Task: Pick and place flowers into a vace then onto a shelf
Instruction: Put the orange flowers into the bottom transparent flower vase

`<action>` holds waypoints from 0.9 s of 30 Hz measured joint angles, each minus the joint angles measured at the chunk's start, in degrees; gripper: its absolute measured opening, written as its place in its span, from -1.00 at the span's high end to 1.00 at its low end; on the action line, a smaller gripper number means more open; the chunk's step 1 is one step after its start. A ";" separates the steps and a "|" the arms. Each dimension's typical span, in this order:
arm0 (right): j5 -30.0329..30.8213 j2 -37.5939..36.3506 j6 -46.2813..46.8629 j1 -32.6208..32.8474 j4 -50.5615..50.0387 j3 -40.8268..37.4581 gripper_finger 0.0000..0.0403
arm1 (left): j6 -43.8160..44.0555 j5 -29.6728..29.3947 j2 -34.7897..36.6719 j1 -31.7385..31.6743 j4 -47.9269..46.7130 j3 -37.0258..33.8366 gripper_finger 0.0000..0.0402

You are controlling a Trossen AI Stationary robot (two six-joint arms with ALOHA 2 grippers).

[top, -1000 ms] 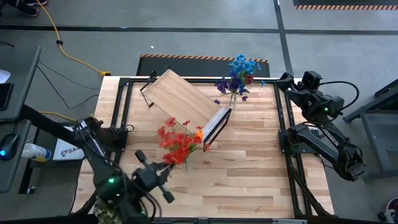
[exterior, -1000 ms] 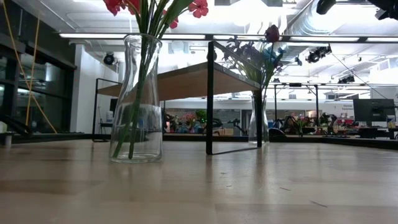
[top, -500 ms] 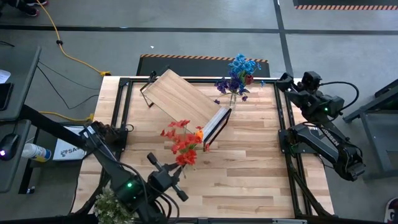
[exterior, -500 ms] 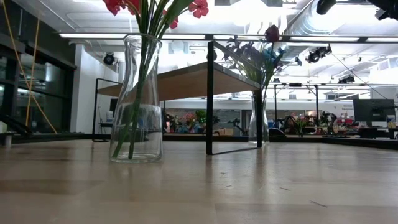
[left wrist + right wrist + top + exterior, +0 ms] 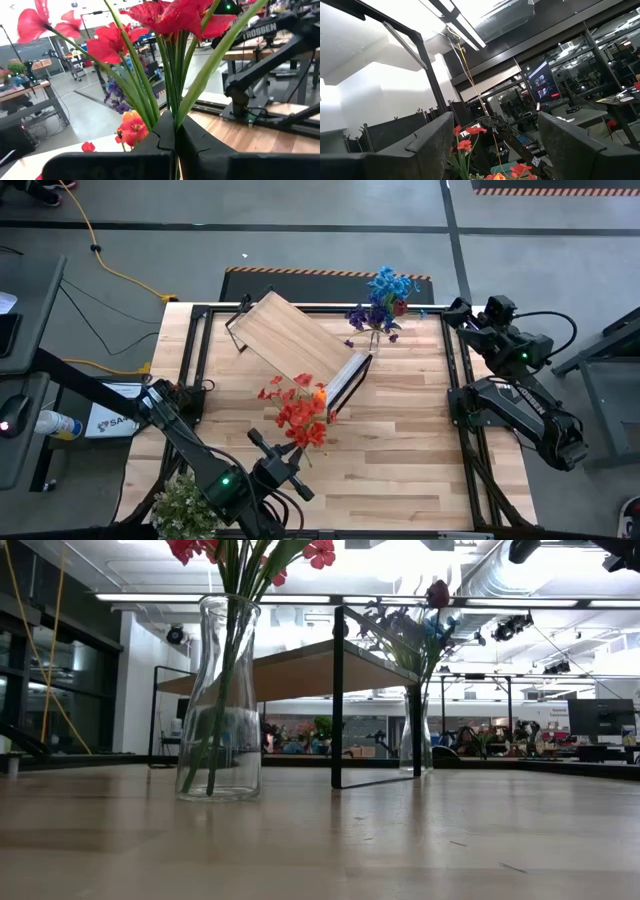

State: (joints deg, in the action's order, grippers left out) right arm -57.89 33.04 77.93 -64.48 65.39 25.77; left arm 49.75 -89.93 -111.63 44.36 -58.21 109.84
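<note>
- Two vases are standing on the bench (image 5: pixel 400 440): a near glass vase (image 5: pixel 220 700) holding red flowers (image 5: pixel 298 412), and a far vase (image 5: pixel 415 735) with blue and purple flowers (image 5: pixel 383 298) beyond the shelf (image 5: pixel 290 340).
- Over the last second the left arm has been sliding along the near edge of the bench toward the middle, and the red flowers' heads have been drifting the same way with it, from beside the shelf's pale end panel (image 5: pixel 348 380) to just in front of it.
- Meanwhile the near glass vase is sitting exactly where it was in the low view, and the stems inside it are still too; my reading is that the bunch in the left gripper is being carried through the air above the bench.
- The left gripper (image 5: pixel 175 142) is keeping its jaws pressed together on the green stalks of the red flowers, which are fanning out just beyond its tips.
- The right gripper (image 5: pixel 492 145) is waiting at the far right corner of the bench, its jaws standing wide apart and holding nothing.
- Nothing is resting on the shelf.
</note>
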 joint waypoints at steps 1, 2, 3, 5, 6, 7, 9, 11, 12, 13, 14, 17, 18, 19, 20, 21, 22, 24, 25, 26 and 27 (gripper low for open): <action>-0.01 0.00 -0.01 -0.01 0.00 0.01 -0.39 | 0.05 -0.01 -0.16 -0.16 -0.47 0.00 0.83; -0.01 0.00 -0.12 0.01 0.00 0.01 -0.39 | 0.05 -0.04 -0.38 -0.14 -0.56 0.00 0.83; -0.05 0.00 -0.40 0.01 0.00 -0.01 -0.39 | 0.03 -0.04 -0.64 -0.32 -0.54 0.00 0.83; -0.17 0.00 -0.81 0.01 -0.02 -0.01 -0.39 | 0.05 0.07 -0.82 -0.85 -0.91 -0.17 0.83; -0.31 0.00 -0.85 0.01 0.00 -0.01 -0.39 | 0.15 -0.02 -0.82 -1.00 -0.93 -0.52 0.83; -0.50 0.00 -0.85 -0.01 0.00 -0.01 -0.39 | 0.34 -0.09 -0.74 -1.36 -0.98 -0.87 0.83; -0.76 0.00 -0.85 0.01 0.00 0.00 -0.39 | 1.51 -0.19 -0.72 -1.72 -1.74 -1.71 0.83; -1.03 0.00 -0.85 0.00 0.02 0.00 -0.39 | 2.72 0.01 -0.75 -1.82 -2.73 -2.27 0.83; -1.03 0.00 -0.87 0.01 0.00 -0.01 -0.39 | 3.37 -0.02 -0.75 -2.04 -3.00 -2.48 0.83; -1.03 0.00 -0.90 0.01 0.00 -0.01 -0.39 | 4.33 -0.07 -0.72 -2.16 -3.60 -2.76 0.83; -1.03 0.00 -0.90 0.01 0.01 0.00 -0.39 | 5.20 -0.09 -0.71 -2.33 -3.78 -3.13 0.83; -1.01 0.00 -1.03 0.00 0.02 -0.01 -0.39 | 6.33 0.01 -0.73 -2.91 -3.79 -4.40 0.83; -0.99 0.00 -1.05 0.01 0.00 0.00 -0.39 | 6.90 -0.02 -0.73 -2.95 -3.80 -4.79 0.83; -0.96 0.00 -1.05 0.01 0.02 -0.01 -0.39 | 7.67 -0.08 -0.71 -3.04 -3.93 -5.16 0.83; -0.96 0.00 -1.05 0.00 0.00 -0.01 -0.39 | 8.47 -0.05 -0.71 -3.29 -4.22 -5.47 0.83; -0.95 0.00 -1.05 0.00 0.01 0.01 -0.39 | 9.40 -0.01 -0.73 -3.43 -4.93 -5.71 0.83; -0.96 0.00 -1.05 0.01 0.02 -0.01 -0.39 | 10.41 0.00 -0.73 -3.46 -5.49 -5.94 0.83; -0.96 0.00 -1.05 0.01 0.02 0.00 -0.39 | 11.64 -0.08 -0.71 -3.90 -5.73 -6.41 0.83; -0.97 0.00 -1.05 -0.01 0.02 0.00 -0.39 | 12.50 -0.08 -0.71 -3.98 -6.12 -6.65 0.83; -0.98 0.00 -1.05 0.01 0.02 -0.01 -0.39 | 13.27 -0.02 -0.71 -4.01 -6.42 -6.87 0.83; -0.99 0.00 -1.03 0.00 0.02 -0.01 -0.39 | 13.66 -0.02 -0.71 -4.02 -6.41 -7.09 0.83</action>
State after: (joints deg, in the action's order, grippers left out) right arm -58.88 33.04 76.90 -64.48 65.41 25.76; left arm 63.41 -89.95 -112.33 40.34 -64.62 102.75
